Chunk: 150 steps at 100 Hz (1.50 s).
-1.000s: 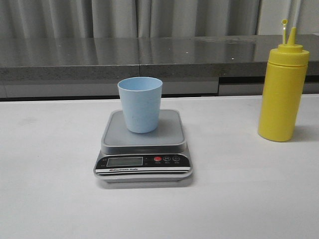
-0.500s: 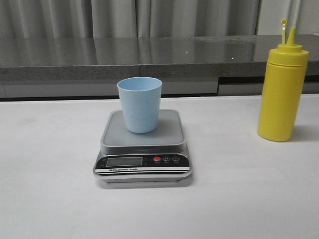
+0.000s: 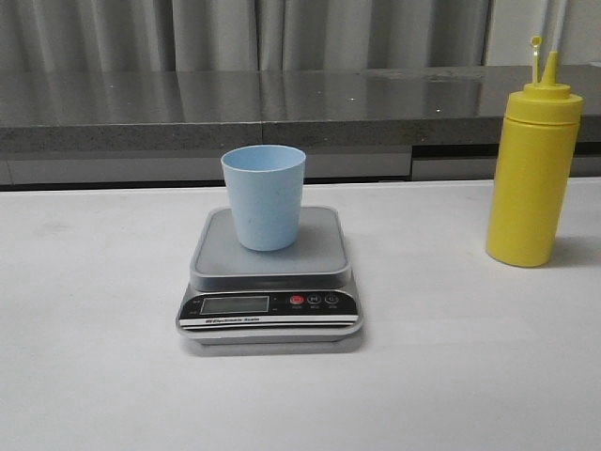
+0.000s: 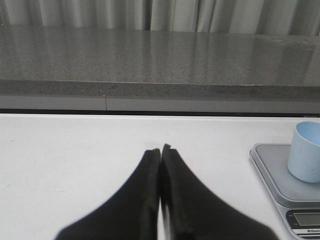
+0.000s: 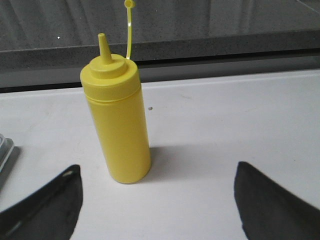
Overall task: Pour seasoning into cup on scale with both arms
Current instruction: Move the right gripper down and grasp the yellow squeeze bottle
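The digital kitchen scale (image 3: 270,282) sits nearest on the white table (image 3: 94,376), the pale blue cup (image 3: 265,196) upright on its grey platform. Farther right stands the yellow squeeze bottle (image 3: 531,164), uncapped. Left gripper (image 4: 160,150) is pressed closed, empty; right gripper (image 5: 157,195) is spread wide, empty.
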Each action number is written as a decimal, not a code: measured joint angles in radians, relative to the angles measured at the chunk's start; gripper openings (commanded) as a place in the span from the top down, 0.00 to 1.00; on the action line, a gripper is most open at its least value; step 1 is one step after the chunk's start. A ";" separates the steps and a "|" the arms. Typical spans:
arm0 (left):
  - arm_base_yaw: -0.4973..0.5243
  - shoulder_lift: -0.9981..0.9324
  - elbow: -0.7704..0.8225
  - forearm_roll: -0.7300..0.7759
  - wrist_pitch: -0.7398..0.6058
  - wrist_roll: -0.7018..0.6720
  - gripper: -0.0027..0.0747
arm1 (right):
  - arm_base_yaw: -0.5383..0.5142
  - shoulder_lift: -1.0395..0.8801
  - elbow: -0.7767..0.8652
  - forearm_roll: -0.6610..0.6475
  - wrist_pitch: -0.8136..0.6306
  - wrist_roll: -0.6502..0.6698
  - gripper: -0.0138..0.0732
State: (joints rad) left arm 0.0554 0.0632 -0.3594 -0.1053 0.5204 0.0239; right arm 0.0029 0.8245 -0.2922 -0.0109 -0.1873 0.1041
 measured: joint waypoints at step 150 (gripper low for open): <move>0.000 0.000 0.000 0.000 0.000 0.000 0.99 | 0.123 0.988 -0.429 0.042 -0.486 0.000 0.10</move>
State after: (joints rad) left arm 0.0554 0.0632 -0.3594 -0.1053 0.5204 0.0239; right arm 0.1260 1.8123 -0.7215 0.0312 -0.6737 0.1041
